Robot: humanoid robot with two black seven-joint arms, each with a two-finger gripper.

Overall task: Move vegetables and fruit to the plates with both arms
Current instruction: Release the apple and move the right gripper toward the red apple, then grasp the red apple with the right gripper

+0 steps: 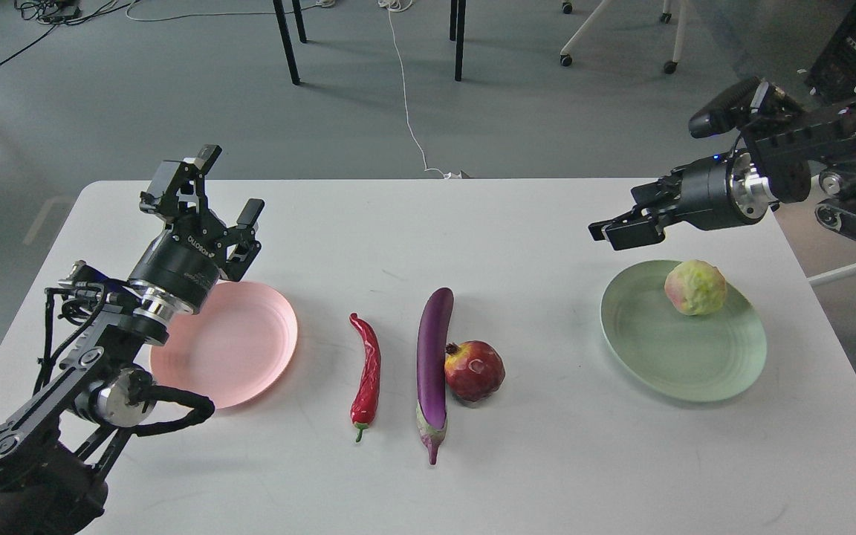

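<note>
The yellow-green fruit [695, 287] rests on the far right part of the pale green plate [666, 357]. My right gripper [616, 225] hovers above and behind the plate's far left rim, open and empty. The pale pink plate [242, 357] lies bare at the left. My left gripper [230, 186] is open and empty, raised over the pink plate's far edge. The red chili [365, 371], the purple eggplant [433, 357] and the pomegranate [475, 370] lie on the table's middle. The pomegranate touches the eggplant's right side.
The white table [547, 461] ends just behind both grippers and close to the green plate on the right. Beyond it are grey floor, dark table legs [287, 44], a white cable [406, 96] and chair casters.
</note>
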